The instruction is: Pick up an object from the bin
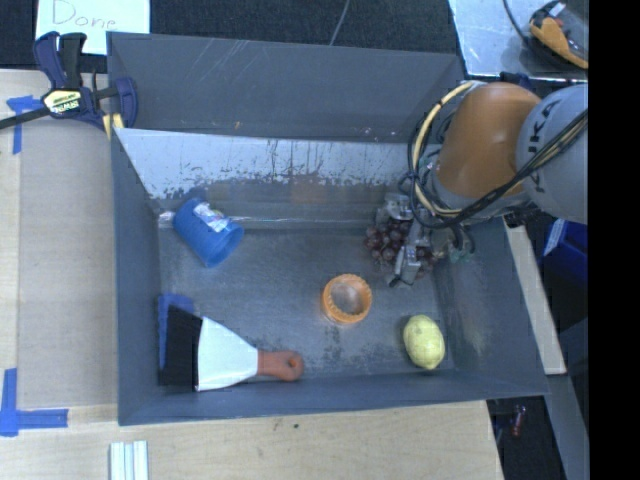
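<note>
My gripper (404,264) is low in the right half of the bin, near the back wall. Right against its left side lies a dark red, knobbly bunch like toy grapes (383,240), partly hidden by the gripper. An orange tape roll (347,299) lies flat a little to the front left of the gripper. A yellow-green lemon-like fruit (424,342) rests in front of it, near the front right corner.
A blue cup (207,230) lies on its side at the back left. A scraper-like brush with a white blade and orange handle (236,358) lies by a black and blue block (177,340) at the front left. The arm's orange cover hangs over the right wall.
</note>
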